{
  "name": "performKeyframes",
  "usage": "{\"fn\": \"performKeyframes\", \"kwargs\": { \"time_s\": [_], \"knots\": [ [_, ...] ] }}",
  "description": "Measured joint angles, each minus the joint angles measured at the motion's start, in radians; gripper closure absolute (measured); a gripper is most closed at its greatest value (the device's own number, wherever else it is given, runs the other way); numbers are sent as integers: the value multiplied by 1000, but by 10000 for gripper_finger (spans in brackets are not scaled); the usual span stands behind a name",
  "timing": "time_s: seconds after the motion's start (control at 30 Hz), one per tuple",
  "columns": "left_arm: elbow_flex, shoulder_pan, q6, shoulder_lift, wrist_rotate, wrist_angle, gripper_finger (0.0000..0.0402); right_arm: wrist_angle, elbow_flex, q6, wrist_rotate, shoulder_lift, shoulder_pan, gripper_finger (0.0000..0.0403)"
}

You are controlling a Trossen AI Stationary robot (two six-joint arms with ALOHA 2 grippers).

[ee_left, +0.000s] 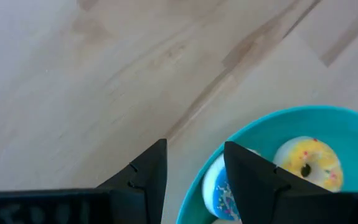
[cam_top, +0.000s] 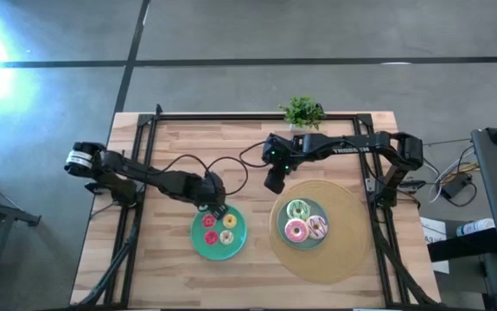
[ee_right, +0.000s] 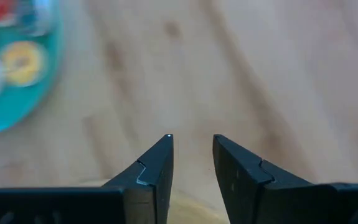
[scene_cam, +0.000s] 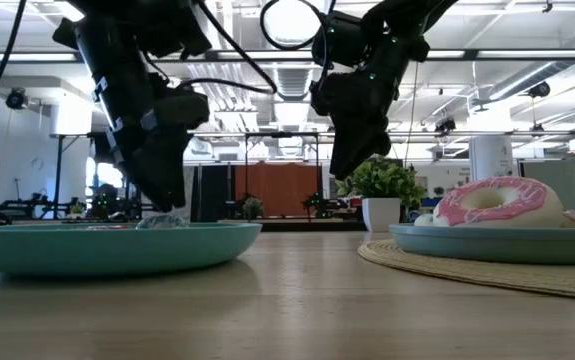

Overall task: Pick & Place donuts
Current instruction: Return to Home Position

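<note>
Plates, two; small donuts, five; large donuts, three.

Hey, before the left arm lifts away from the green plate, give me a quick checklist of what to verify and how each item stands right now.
1. Left gripper empty: ok, jaws open with nothing held between them.
2. Jaws clear of the small blue donut: cannot tell; it lies partly hidden behind one jaw.
3. Small yellow donut resting on the green plate: ok.
4. Right gripper empty: ok, jaws open, holding nothing.
5. Pink donut seated on the other plate: ok.
</note>
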Motion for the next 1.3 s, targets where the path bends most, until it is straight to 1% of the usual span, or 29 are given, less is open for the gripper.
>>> {"fn": "performKeyframes", "kwargs": {
  "time_s": [0.07, 0.13, 0.3, 0.47, 0.53, 0.63, 0.77, 0.87, 0.93, 0.97, 1.07, 1.17, 1.23, 1.3],
  "knots": [
    [2, -5, 31, -14, 1, 1, 269, 11, 0, 8, -85, 0, 0, 296],
    [3, -14, 65, -35, 3, 5, 269, 26, -2, 28, -134, 0, 1, 296],
    [-2, -53, 88, -66, 6, -1, 269, 42, -9, 71, -139, 0, 0, 296],
    [-3, -83, -17, -91, 8, 0, 269, 44, -11, 74, -139, 0, 2, 296],
    [-3, -95, -40, -122, 14, 21, 269, 47, -11, 59, -139, -8, 3, 296],
    [-3, -115, -8, -185, 30, 91, 269, 83, -11, 27, -138, -50, 6, 296],
    [-5, -113, 68, -270, 31, 159, 269, 110, -22, -32, -139, -146, 7, 296],
    [-20, -89, 120, -312, 31, 198, 269, 130, -70, -53, -127, -243, 7, 301],
    [-49, -66, 149, -341, 51, 228, 269, 145, -122, -48, -77, -331, 8, 305],
    [-67, -51, 163, -351, 73, 272, 269, 149, -155, -38, -47, -379, 9, 307],
    [-139, 3, 197, -380, 163, 401, 269, 151, -255, 17, 56, -524, 22, 314],
    [-204, 65, 231, -399, 252, 549, 269, 147, -339, 73, 128, -667, 37, 319],
    [-230, 104, 249, -416, 258, 589, 269, 141, -386, 78, 150, -758, 40, 321],
    [-237, 142, 257, -438, 235, 556, 269, 130, -424, 74, 154, -836, 40, 321]
  ]
}}
